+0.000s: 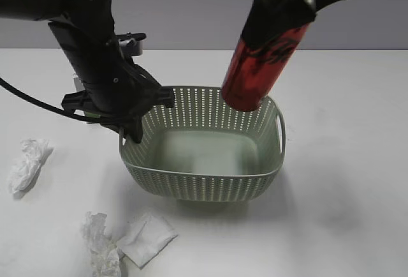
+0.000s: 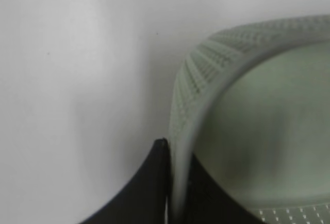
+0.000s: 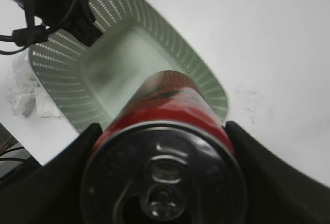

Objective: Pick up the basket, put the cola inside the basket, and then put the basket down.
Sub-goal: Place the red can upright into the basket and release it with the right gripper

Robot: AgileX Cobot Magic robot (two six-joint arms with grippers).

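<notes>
Overhead, right claw (image 3: pixel 165 182) clamping tilted cola (image 1: pixel 258 73) above basket (image 1: pixel 204 184), left claw (image 2: pixel 172 182) pinching its rim

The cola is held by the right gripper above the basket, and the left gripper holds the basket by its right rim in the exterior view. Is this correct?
One detail is wrong. The left gripper grips the basket at its left rim, not the right, as the exterior view shows. The rest holds: the right gripper has the cola tilted over the basket's far right corner.
</notes>
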